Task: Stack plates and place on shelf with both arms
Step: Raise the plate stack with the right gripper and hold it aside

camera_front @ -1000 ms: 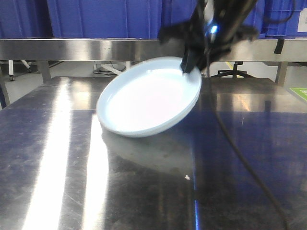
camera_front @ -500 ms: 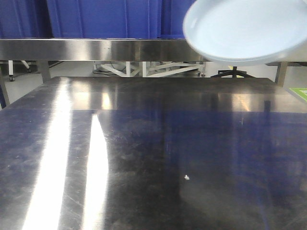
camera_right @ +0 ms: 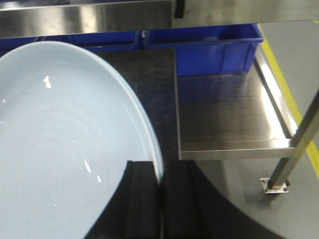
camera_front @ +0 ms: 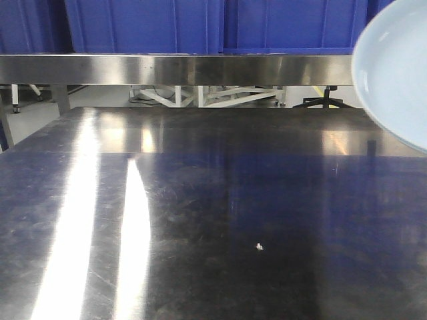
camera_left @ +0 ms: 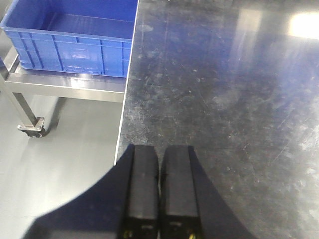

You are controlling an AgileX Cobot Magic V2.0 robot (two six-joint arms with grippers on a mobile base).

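Note:
The pale bluish-white plates point(camera_front: 397, 73) hang in the air at the right edge of the front view, partly cut off by the frame. In the right wrist view they point(camera_right: 55, 144) fill the left half, with faint rings inside. My right gripper point(camera_right: 160, 172) is shut on their rim, one finger inside and one outside. I cannot tell there whether it is one plate or two stacked. My left gripper point(camera_left: 159, 154) is shut and empty, low over the table's left edge. Neither arm shows in the front view.
The steel table point(camera_front: 200, 200) has a small white speck point(camera_front: 259, 247). A steel shelf rail point(camera_front: 173, 69) runs across the back with blue bins point(camera_front: 200, 23) behind. A blue bin point(camera_left: 70, 42) sits on a low cart left of the table. A lower steel shelf point(camera_right: 229, 119) with a blue bin lies right of the plates.
The plates have been lifted off the table by the right gripper, up and to the right, and now sit at the right edge of the view. The arm has left the front view.

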